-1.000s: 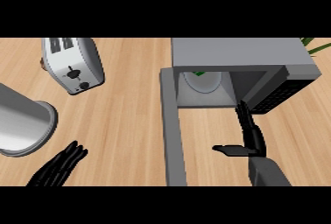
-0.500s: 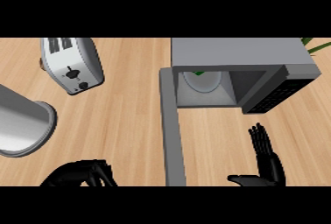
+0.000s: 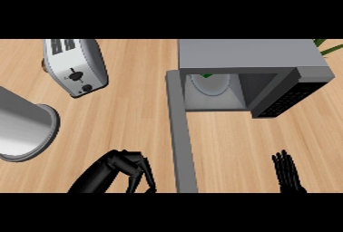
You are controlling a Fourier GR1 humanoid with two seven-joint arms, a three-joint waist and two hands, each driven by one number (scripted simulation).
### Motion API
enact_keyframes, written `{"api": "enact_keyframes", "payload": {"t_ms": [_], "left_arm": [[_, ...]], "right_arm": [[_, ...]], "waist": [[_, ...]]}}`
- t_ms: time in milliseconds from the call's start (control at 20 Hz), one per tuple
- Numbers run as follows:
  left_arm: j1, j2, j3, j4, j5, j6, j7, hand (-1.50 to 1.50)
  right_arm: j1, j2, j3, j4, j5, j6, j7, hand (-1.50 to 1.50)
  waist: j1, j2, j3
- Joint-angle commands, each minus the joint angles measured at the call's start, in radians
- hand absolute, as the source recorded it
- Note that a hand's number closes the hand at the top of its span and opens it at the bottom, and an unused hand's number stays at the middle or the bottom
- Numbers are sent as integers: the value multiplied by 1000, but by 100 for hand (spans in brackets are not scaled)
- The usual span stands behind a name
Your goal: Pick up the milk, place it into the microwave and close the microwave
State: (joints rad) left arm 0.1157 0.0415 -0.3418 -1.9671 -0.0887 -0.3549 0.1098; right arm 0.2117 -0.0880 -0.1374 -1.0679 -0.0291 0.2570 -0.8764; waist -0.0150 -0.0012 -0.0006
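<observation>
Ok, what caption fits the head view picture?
Milk sits inside the open microwave; left hand curled near its door.

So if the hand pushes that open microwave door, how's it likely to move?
The microwave door stands wide open, a long rigid slab, so it should swing stiffly about its hinge rather than slide. The microwave looks bulky and probably stays put. The left hand is curled beside the door.

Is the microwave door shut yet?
No. The microwave door stands swung open toward the robot, and the milk shows inside the open cavity.
</observation>
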Motion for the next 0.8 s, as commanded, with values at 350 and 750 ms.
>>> {"api": "enact_keyframes", "payload": {"t_ms": [350, 750], "left_arm": [[-248, -41, -283, 306, -108, 164, -19, 150], [-469, -41, -521, 625, 3, 436, -54, 150]], "right_arm": [[164, -35, 24, -236, -62, 73, 23, -150], [183, -100, 47, -410, -161, 173, 90, -150]], "waist": [[0, 1, 0], [-38, 7, -1]]}}
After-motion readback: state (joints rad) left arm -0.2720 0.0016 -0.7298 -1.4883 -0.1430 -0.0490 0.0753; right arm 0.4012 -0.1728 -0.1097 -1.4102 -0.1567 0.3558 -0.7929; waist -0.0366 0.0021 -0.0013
